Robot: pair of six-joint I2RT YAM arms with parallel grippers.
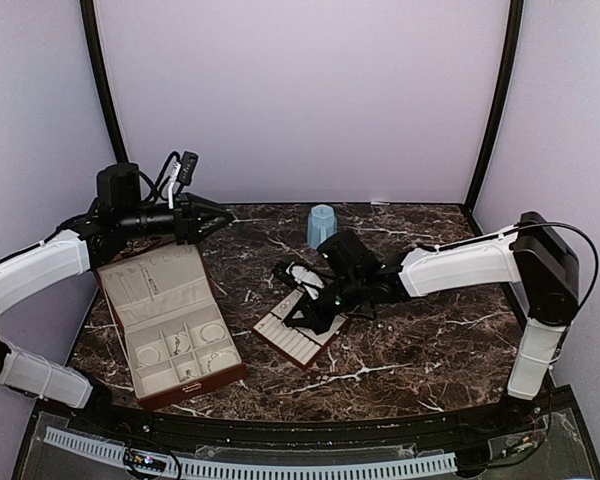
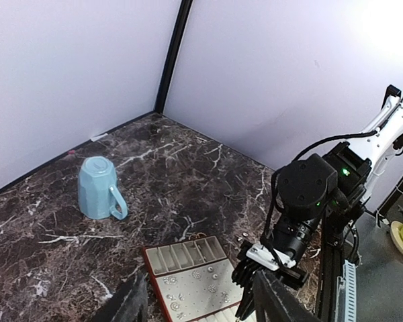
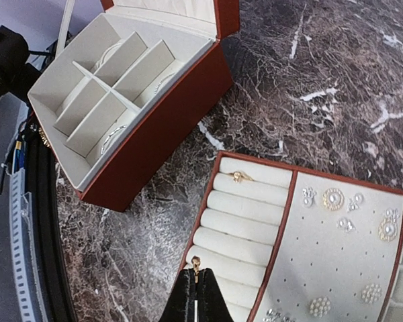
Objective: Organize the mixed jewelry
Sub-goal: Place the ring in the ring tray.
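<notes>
The mixed jewelry is spread over two containers. My right gripper (image 3: pixel 196 271) is shut on a small gold ring (image 3: pixel 196 261), low over the near ring rolls of the slotted tray (image 3: pixel 245 231). Another gold ring (image 3: pixel 240 176) sits in the tray's far slot. Several pearl and sparkly studs (image 3: pixel 332 199) are pinned on the tray's flat panel. Thin hoops (image 3: pixel 113 137) lie in the open reddish-brown box (image 3: pixel 154 127). My left gripper (image 2: pixel 201 310) hangs open and empty, high above the table to the left (image 1: pixel 223 216). Two tiny loose pieces (image 2: pixel 242 235) lie on the marble beside the tray (image 2: pixel 181 258).
A pale blue mug (image 1: pixel 321 225) stands upside down at the back of the marble table (image 1: pixel 430 340). The open box (image 1: pixel 170 320) is at the front left, its lid leaning back. The right arm (image 1: pixel 450 268) reaches in from the right across the table's middle.
</notes>
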